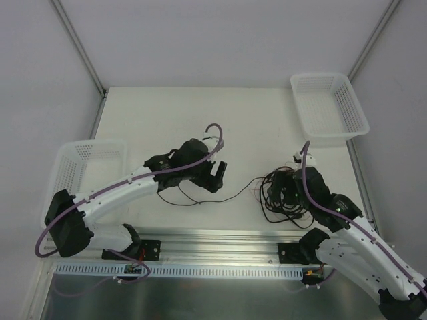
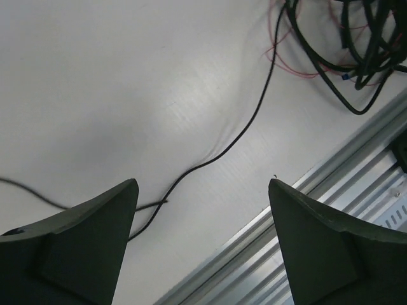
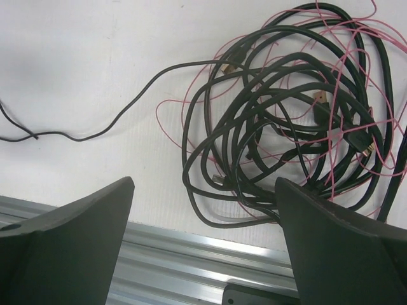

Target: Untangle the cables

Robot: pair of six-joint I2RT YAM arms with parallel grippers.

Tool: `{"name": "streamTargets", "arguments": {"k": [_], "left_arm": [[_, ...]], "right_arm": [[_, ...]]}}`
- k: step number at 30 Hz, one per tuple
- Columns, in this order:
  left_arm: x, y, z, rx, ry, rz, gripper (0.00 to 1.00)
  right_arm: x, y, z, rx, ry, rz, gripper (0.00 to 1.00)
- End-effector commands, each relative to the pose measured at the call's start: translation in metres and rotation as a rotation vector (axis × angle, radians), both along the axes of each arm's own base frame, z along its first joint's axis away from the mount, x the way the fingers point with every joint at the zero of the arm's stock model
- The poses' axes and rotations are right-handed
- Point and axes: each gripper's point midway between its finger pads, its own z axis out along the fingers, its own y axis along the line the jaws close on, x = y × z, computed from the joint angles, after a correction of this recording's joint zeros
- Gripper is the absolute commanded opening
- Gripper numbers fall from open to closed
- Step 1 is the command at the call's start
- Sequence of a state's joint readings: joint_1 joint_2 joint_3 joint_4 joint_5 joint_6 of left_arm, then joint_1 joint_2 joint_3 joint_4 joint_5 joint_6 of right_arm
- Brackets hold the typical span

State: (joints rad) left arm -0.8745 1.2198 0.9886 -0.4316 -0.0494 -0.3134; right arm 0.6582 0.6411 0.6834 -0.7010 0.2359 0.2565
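The cables [image 1: 281, 195] lie as a looped tangle of black wires with a fine red wire on the white table, near its front right. One black strand [image 1: 220, 197] trails left out of the tangle. My left gripper [image 1: 215, 175] is open and empty above that strand [image 2: 248, 127]; its view has the tangle [image 2: 356, 57] at top right. My right gripper [image 1: 285, 190] is open and empty over the tangle's near edge. The right wrist view shows its wide-apart jaws [image 3: 203, 181], black loops with plug ends [image 3: 327, 114], the red wire [image 3: 160, 117] and the strand [image 3: 133, 101].
A white mesh basket [image 1: 320, 77] stands at the back right and another [image 1: 87, 150] at the left under my left arm. An aluminium rail [image 1: 220, 237] runs along the table's near edge, just below the tangle.
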Motion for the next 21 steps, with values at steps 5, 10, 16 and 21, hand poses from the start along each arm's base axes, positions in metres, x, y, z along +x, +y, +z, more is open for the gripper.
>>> {"name": "streamTargets", "arguments": {"k": [5, 10, 16, 21], "left_arm": [[0.007, -0.111, -0.003, -0.136, -0.014, -0.352, 0.81], [0.012, -0.158, -0.039, -0.119, 0.046, -0.434, 0.75], [0.023, -0.172, -0.084, -0.066, 0.085, -0.394, 0.55], [0.023, -0.163, -0.088, -0.058, 0.088, -0.343, 0.00]], "right_arm": [[-0.002, -0.025, -0.009, -0.014, -0.015, -0.159, 0.97], [-0.001, -0.029, -0.010, 0.008, -0.025, -0.210, 0.97], [0.001, -0.013, -0.034, 0.040, 0.039, -0.202, 0.97], [0.010, 0.009, -0.054, 0.106, 0.076, -0.192, 0.97]]}}
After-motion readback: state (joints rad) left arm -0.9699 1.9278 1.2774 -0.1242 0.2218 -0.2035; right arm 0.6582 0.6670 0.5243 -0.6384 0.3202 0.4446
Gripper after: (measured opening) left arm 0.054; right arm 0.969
